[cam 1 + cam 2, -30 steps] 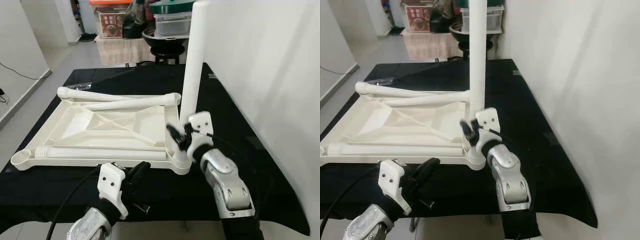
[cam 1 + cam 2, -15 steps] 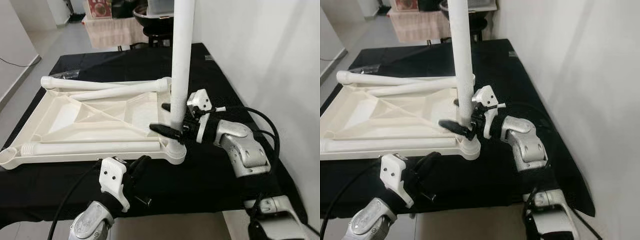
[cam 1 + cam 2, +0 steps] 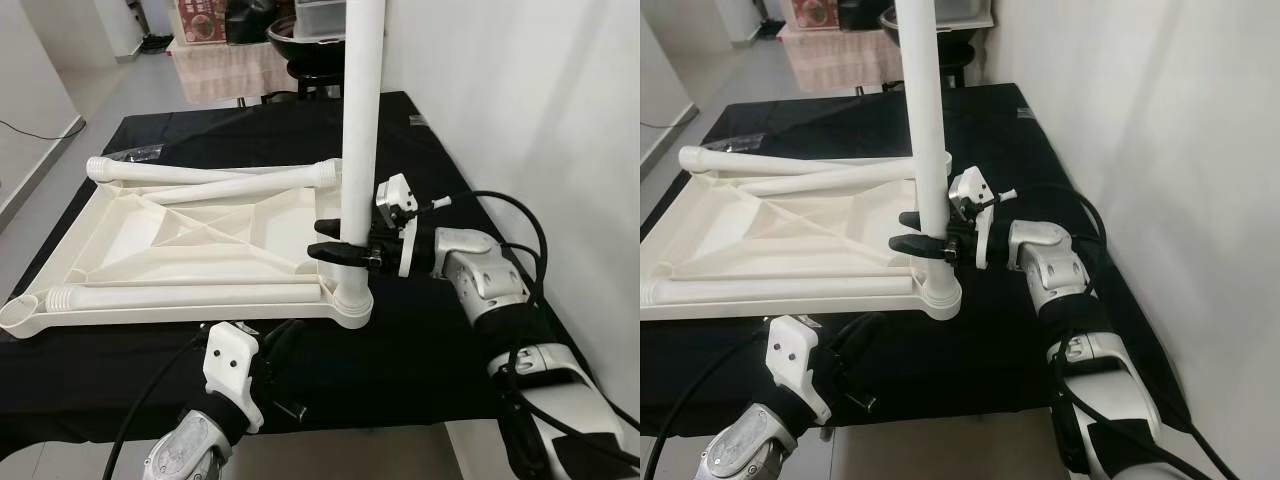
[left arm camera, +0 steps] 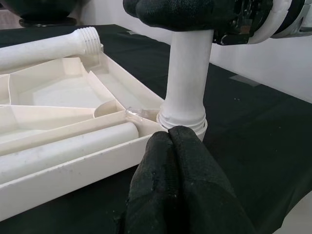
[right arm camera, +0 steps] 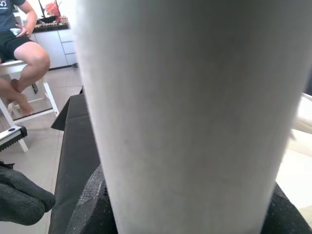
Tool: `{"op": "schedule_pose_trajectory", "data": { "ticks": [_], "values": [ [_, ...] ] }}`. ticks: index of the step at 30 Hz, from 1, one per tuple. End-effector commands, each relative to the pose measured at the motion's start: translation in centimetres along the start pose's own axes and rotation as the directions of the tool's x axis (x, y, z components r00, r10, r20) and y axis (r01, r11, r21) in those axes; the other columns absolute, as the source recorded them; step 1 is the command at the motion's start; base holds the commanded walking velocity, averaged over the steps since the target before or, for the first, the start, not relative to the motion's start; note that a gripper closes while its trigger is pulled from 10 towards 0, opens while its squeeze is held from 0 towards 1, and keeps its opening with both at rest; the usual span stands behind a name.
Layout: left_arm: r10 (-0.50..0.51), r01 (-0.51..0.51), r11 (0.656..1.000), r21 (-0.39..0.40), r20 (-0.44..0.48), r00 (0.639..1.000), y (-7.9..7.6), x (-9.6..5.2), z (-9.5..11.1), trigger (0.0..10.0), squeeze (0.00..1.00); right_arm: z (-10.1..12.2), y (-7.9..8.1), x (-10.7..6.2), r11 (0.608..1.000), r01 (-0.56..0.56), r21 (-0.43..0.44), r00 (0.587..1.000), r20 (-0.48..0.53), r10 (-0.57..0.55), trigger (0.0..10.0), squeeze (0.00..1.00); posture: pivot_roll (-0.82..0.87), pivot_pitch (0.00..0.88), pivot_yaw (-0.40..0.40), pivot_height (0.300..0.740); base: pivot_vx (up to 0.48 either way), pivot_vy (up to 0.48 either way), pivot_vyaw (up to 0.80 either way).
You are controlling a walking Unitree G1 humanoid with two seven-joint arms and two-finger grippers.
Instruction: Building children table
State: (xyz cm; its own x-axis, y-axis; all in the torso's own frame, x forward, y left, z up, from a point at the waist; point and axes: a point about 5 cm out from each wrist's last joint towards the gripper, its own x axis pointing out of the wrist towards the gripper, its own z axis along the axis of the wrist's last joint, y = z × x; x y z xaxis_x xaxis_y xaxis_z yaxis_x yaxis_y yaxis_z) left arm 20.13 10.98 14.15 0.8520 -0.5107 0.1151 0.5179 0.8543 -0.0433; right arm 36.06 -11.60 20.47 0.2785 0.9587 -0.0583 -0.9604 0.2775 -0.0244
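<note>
an upside-down white plastic table top (image 3: 190,250) lies on a black cloth (image 3: 420,330), its ribbed underside facing up with diagonal braces crossing the middle. three loose white legs rest on it: one leg (image 3: 190,296) lies along the near edge, its threaded end toward the robot's left, and two more (image 3: 225,180) lie near the far edge, meeting at a shallow angle. a round socket (image 3: 20,315) sits open at the near left corner.

the fourth leg (image 3: 357,130) stands upright in the near right corner socket (image 3: 350,300), its long axis vertical and its top running out of the frame. it is a smooth white tube with a wider collar at the base.

the right gripper (image 3: 338,240) reaches in from the robot's right, level with the cloth, its black fingers (image 3: 335,253) pinching the upright leg a little above the collar. the left gripper (image 4: 173,141) hovers low at the near edge of the cloth, just in front of that corner, its two fingers pressed together on nothing.

the cloth covers a table beside a white wall (image 3: 520,110) on the robot's right. beyond it are a pale tiled floor (image 3: 100,105), a stool (image 3: 310,75) and stacked storage boxes (image 3: 205,20). in the right wrist view a seated person (image 5: 22,48) is on a white chair, bare-legged.
</note>
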Motion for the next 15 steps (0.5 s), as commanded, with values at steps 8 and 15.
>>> {"op": "schedule_pose_trajectory", "data": {
  "ticks": [8, 15],
  "values": [
    [0.004, -0.004, 1.0, 0.0, -0.015, 1.0, 0.1, -0.3, -0.2, 10.0, 0.0, -4.0, 1.7, -1.4, 0.915, 0.4, 0.061, 0.917, -0.03, -0.399, 0.0, 0.0, 0.01, 0.092, 0.003, 0.74, 0.0, 0.0, 0.0],
    [0.004, -0.004, 1.0, 0.006, -0.02, 1.0, 0.4, -0.4, -0.2, 10.0, 0.0, -6.8, 4.4, -1.7, 0.549, 0.835, 0.039, 0.549, -0.14, -0.824, 0.0, 0.0, 0.03, 0.081, 0.028, 0.74, 0.0, 0.0, 0.0]
  ]
}}
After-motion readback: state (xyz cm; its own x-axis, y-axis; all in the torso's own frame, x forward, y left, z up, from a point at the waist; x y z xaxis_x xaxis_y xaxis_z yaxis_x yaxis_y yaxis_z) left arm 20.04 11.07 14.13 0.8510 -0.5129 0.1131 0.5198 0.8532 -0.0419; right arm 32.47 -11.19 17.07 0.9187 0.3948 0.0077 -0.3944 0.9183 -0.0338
